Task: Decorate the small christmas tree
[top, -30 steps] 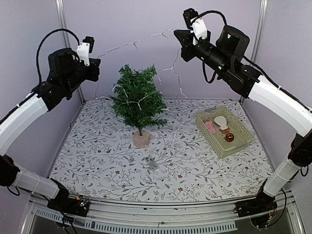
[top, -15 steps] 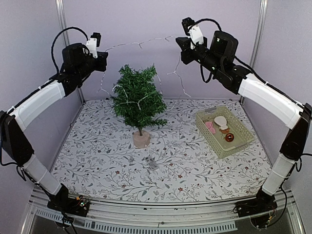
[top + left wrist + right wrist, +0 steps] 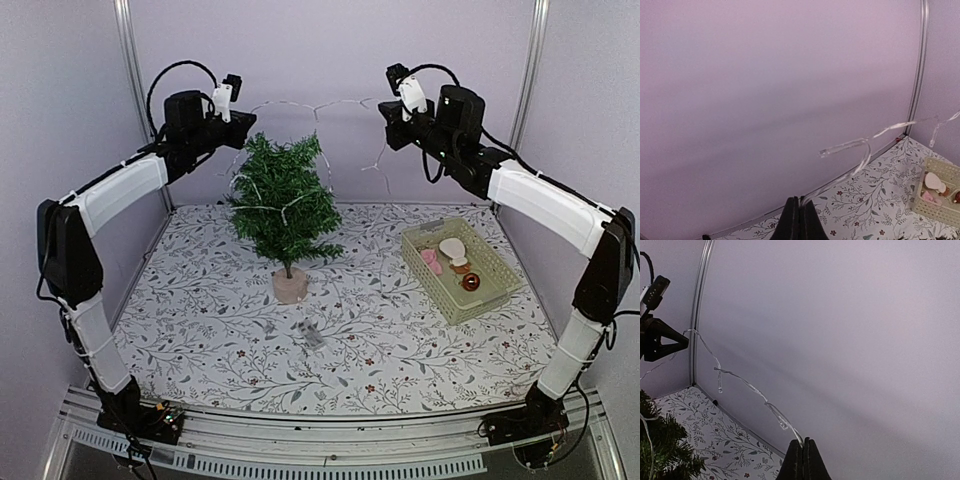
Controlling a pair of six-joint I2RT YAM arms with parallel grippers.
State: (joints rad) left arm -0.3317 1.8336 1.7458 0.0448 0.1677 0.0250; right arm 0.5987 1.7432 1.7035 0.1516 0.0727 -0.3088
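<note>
The small christmas tree [image 3: 283, 200] stands on its pinkish base [image 3: 290, 286] at the table's middle left, with part of a clear light string [image 3: 310, 106] draped on its branches. My left gripper [image 3: 247, 121] is shut on one end of the string [image 3: 865, 145], high above and left of the tree top. My right gripper [image 3: 383, 112] is shut on the string [image 3: 740, 380] high to the right of the tree. The string hangs in a shallow arc between them above the tree. A strand drops from the right gripper toward the table.
A pale green basket [image 3: 460, 268] at the right holds several ornaments, among them a pink one [image 3: 431, 260] and a brown ball [image 3: 470, 284]. A small grey object [image 3: 311, 334] lies in front of the tree. Purple walls close the back and sides.
The left arm has reached inward toward the right one, so the grippers are closer together above the tree. The string between them now sags less widely.
</note>
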